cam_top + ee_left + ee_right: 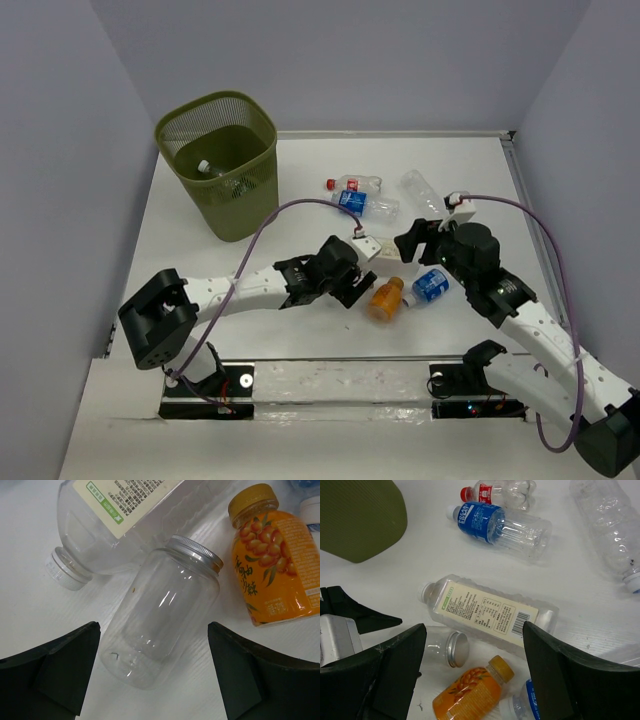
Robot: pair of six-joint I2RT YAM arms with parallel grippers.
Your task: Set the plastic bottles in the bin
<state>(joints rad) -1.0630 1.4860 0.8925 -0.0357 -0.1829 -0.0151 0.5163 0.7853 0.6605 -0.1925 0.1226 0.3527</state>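
The olive mesh bin stands at the table's far left corner with at least one clear bottle lying inside it; whether there are more I cannot tell. Seven bottles lie on the table: a silver-lidded clear jar, a white-label bottle, an orange bottle, two blue-label bottles, a red-capped bottle and a crumpled clear bottle. The left gripper is spread wide either side of the jar without touching it, and the right gripper hangs parted and empty above the white-label bottle, over a white table enclosed by pale grey walls.
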